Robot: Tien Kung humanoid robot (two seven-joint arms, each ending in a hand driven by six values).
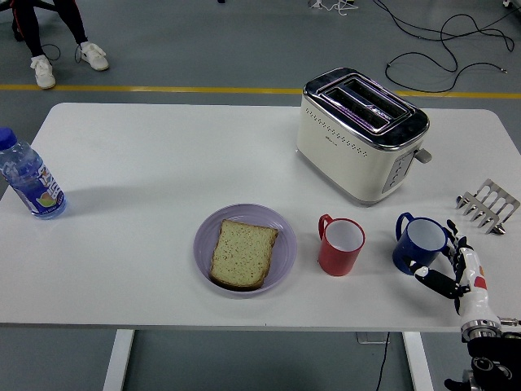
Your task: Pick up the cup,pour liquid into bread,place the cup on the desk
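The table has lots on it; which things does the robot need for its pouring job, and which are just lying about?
Needed: blue cup, which the right hand is open beside; bread on the purple plate.

Lying about: red cup, toaster, water bottle, metal rack.

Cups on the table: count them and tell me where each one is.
2. The red cup stands just right of the purple plate; the blue cup stands right of it, beside the right robot hand. None seems hidden.

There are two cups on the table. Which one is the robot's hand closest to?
The blue cup, the one farther right. The right hand is beside it with fingers spread, while the red cup stands apart, nearer the plate of bread.
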